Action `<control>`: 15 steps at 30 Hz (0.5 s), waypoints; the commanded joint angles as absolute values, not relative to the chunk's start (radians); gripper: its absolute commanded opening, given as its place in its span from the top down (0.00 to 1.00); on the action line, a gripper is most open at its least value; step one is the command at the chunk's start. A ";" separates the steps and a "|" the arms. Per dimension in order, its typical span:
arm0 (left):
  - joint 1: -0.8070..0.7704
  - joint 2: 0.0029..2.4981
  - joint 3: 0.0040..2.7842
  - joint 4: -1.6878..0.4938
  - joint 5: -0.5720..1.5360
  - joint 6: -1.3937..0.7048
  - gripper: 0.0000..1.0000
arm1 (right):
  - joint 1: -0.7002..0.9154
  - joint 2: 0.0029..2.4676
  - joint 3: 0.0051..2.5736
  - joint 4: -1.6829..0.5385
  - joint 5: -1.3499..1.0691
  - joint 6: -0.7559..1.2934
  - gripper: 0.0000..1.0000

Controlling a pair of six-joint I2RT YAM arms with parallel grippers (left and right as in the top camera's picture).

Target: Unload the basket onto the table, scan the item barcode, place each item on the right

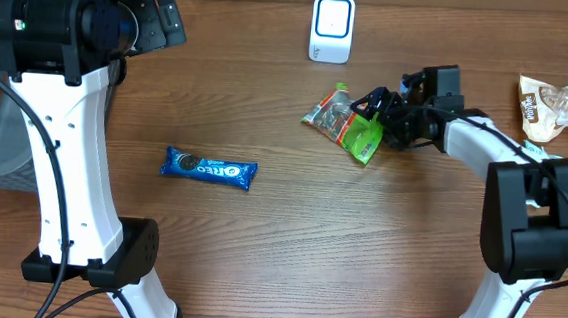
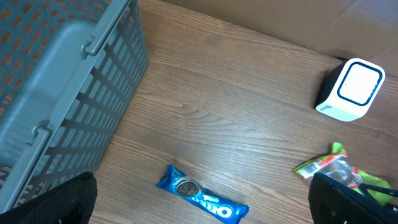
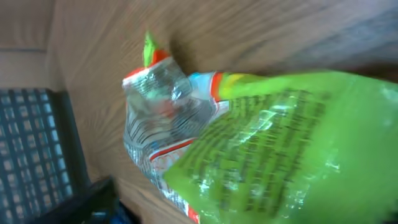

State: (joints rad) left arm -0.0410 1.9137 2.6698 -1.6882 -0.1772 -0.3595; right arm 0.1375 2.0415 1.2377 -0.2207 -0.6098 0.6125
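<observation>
Locate the green snack packet point(image 1: 345, 123) flat on the counter point(image 1: 358, 244), right of centre, near the white scanner point(image 1: 331, 28) and on the robot's side of it. Note the long axis slanting across the counter: clear crimped end toward the left arm, green end toward the right tool point(image 1: 379, 114). Treat the right tool as touching or just over that green end; its fingers are apart, not clamped. Disregard the left tool point(image 1: 168, 21): spread wide, well apart, beside the grey basket point(image 2: 62, 81). Judge the right arm nearer; expect a carry away from the robot, toward the scanner.
</observation>
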 commanded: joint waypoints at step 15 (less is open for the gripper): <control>-0.039 1.909 2.670 -1.689 -0.191 -0.352 0.00 | 0.159 2.144 1.253 -0.231 -0.659 0.317 0.96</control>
